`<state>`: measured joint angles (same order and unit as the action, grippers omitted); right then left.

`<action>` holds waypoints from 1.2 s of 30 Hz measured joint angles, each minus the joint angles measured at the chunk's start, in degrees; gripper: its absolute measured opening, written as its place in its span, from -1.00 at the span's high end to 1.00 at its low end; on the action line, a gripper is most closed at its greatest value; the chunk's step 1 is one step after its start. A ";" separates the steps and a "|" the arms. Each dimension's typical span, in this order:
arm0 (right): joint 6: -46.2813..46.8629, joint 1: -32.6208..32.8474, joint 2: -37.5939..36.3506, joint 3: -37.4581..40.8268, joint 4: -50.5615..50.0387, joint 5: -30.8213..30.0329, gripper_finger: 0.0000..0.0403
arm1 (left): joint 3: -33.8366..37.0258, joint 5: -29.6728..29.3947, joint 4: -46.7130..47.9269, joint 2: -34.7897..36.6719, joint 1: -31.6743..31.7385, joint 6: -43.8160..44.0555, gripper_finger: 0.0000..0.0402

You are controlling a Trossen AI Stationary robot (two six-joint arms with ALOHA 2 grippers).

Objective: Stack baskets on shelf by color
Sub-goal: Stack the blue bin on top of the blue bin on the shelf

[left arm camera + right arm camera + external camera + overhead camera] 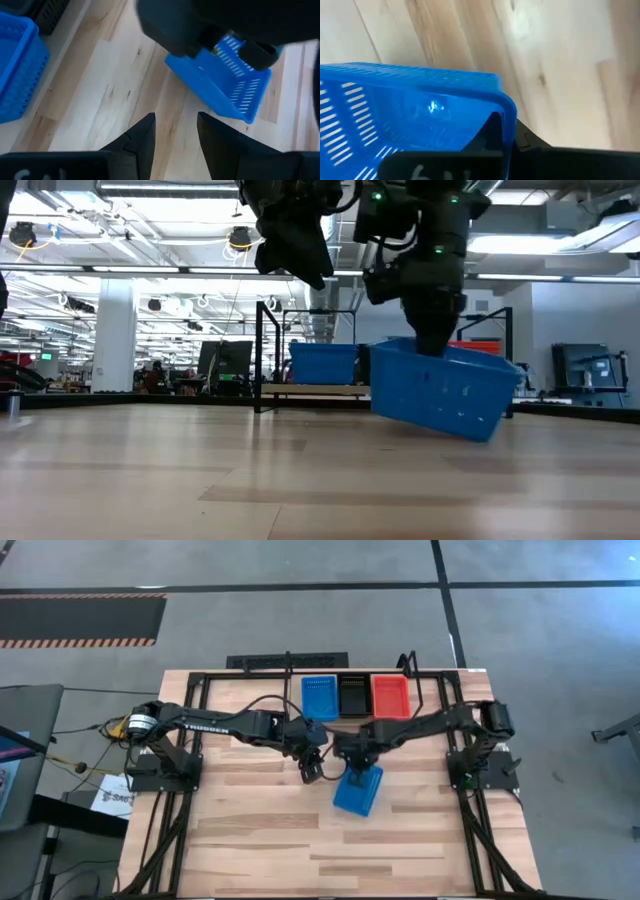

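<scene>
From the high view, the loose blue basket (357, 790) sits out on the plank tabletop (250, 840), well in front of the shelf (430, 675), where a blue stack (320, 696), a black stack (353, 695) and a red-orange stack (390, 695) stand side by side. The right gripper (357, 764) is at the basket's shelf-side rim. The left gripper (311, 772) hangs just beside it, carrying nothing.

Low view: the basket is tilted, one end off the wood, with the right gripper reaching down into it. I'd guess it's thin, stiff plastic, very light and a bit slick, so a pinch on one wall is the sensible hold. Expect it to swing from that one edge, though.

Left wrist view: the left gripper's fingers (145, 135) stand partly apart over bare wood, touching nothing. The tilted basket lies just ahead, with the other arm over it.

Right wrist view: the basket's slotted wall and rounded corner fill the picture, with a dark finger (487, 135) pressed against the inside. It's clamped tight on that wall, thin as it is.
</scene>
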<state>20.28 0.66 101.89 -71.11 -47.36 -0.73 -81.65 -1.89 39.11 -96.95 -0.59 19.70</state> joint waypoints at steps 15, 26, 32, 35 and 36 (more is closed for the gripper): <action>-8.83 -0.81 0.04 -2.32 -3.87 -0.53 0.54 | -0.02 0.63 0.08 0.00 -0.01 0.79 0.34; -8.16 -3.87 0.10 -9.18 -7.98 -3.82 0.10 | -0.11 0.04 -0.17 0.11 0.00 1.89 0.34; -10.01 -7.01 0.17 -18.21 -21.14 -11.12 0.08 | -0.26 -0.75 -0.38 0.18 -0.06 4.94 0.34; -10.71 -8.53 0.15 -22.67 -30.18 -17.85 0.11 | -0.13 -1.52 0.03 0.05 -0.15 8.68 0.34; -10.71 -8.96 0.15 -24.18 -33.47 -19.84 0.13 | -0.13 -1.77 -0.05 0.01 -0.15 10.16 0.34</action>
<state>9.57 -8.30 102.04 -95.28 -80.83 -20.57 -81.78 -3.66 39.06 -96.94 -0.73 29.86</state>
